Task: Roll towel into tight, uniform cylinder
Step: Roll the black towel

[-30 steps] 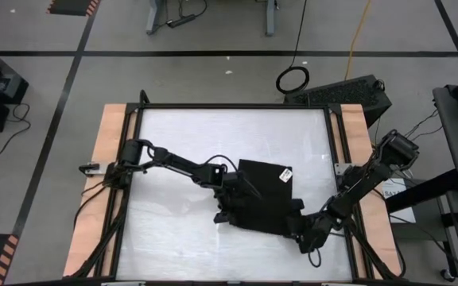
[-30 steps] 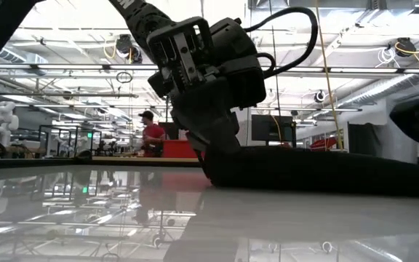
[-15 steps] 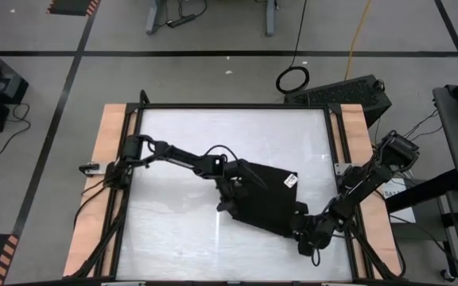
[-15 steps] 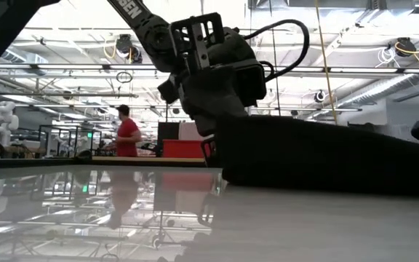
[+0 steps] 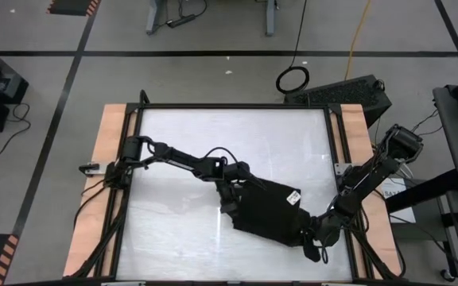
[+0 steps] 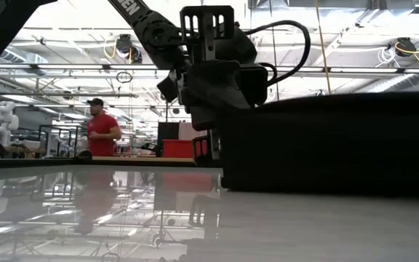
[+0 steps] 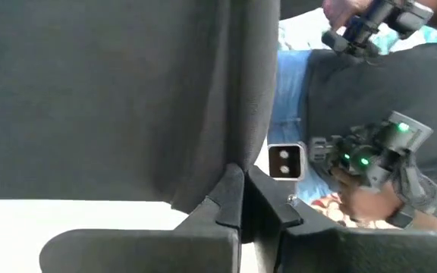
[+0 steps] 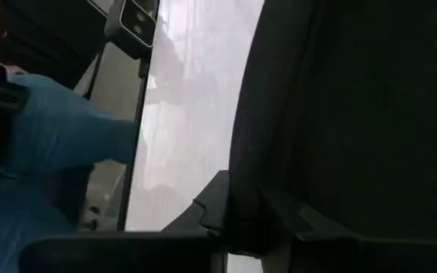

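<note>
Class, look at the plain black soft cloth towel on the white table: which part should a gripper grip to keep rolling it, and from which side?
Judging from the high view, grip the plain black soft cloth towel at its two opposite ends, one gripper from either side: it is held as a broad, nearly square piece, so end holds likely keep the roll even.

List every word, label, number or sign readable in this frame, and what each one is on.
"SEN": white letters on the left arm's upper link in the low view, cut off by the picture's edge.
White tag on the towel: print too small to read.
White sticker on the table's right wooden rail: too blurred to read.
Nothing else legible.
</note>
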